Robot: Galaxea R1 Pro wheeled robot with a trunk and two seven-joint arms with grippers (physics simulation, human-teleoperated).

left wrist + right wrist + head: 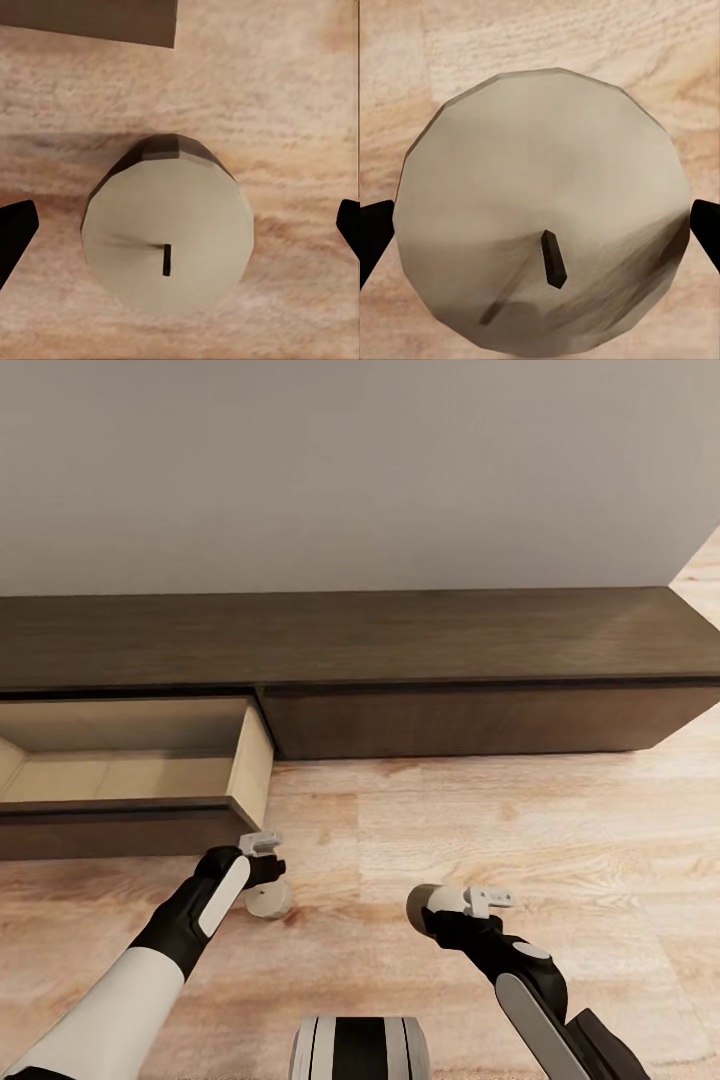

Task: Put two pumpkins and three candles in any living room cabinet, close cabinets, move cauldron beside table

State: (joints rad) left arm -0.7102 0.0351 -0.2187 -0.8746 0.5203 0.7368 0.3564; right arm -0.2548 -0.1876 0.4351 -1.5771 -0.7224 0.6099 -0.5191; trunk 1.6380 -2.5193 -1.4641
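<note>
Two candles (268, 901) (424, 907), one open cabinet (400, 650) drawer.

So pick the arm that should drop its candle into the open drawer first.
Right. The left gripper sits empty just beside the open drawer; the right gripper and its candle are farther off.

Plain grey wall (360, 470) ran behind a long low dark wood unit (450, 650). Light wood plank floor (520, 830) in front, cont. past unit's right end. Even light, soft shadows.
</note>
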